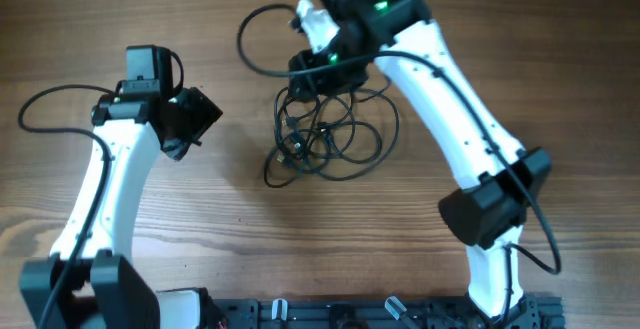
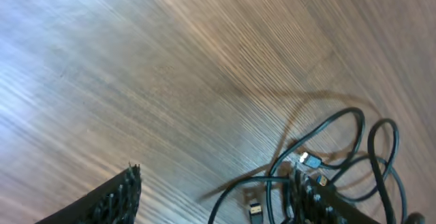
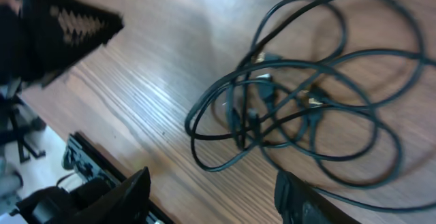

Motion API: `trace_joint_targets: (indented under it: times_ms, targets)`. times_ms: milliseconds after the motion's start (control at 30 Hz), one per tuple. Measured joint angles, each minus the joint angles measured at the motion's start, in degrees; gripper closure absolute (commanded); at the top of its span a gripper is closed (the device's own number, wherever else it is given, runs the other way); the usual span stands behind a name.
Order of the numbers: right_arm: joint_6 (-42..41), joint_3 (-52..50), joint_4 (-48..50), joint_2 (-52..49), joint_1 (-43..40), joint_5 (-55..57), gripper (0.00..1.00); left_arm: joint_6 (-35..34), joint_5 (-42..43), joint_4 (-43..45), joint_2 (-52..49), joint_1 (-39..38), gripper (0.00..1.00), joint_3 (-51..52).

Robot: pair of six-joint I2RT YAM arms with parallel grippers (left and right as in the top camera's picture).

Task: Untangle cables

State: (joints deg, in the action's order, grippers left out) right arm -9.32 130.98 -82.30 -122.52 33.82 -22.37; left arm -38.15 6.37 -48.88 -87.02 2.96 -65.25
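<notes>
Hovering over the knot, no cord gripped yet

The cables (image 1: 298, 147) lie in one tangled heap mid-desk (image 1: 120, 29), nearer the far edge. The right pincer (image 3: 212, 176) hangs above them, spread and empty; the left pincer (image 2: 216, 176), also spread, waits toward the left edge. Next, I judge, one pincer must pinch a single outer loop and draw it clear (no container is in view).
</notes>
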Motion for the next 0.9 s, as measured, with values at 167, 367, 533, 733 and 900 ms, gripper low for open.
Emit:
trace_joint_targets:
  times_ms: [167,367,533,733,900]
  targets:
    - [-2.05,0.00,0.28,-2.27,4.02,1.33,0.43,8.90,6.64,2.93,-3.93,2.93,0.28,0.00]
    - [-9.44,-2.95,4.76,-4.15,8.13,4.46,0.64,12.85,8.13,4.68,-4.33,3.10,0.35,0.00]
    - [-18.49,-9.11,9.88,-4.24,9.90,5.97,0.67,10.25,5.55,5.88,-4.33,3.69,0.37,0.00]
    - [-24.00,-18.03,17.42,-4.42,9.90,6.43,0.87,4.42,3.80,8.02,-4.33,7.19,0.38,0.00]
    - [-24.02,-20.28,21.51,-4.90,9.90,7.30,0.95,2.78,3.76,8.02,-4.33,7.65,0.37,0.00]
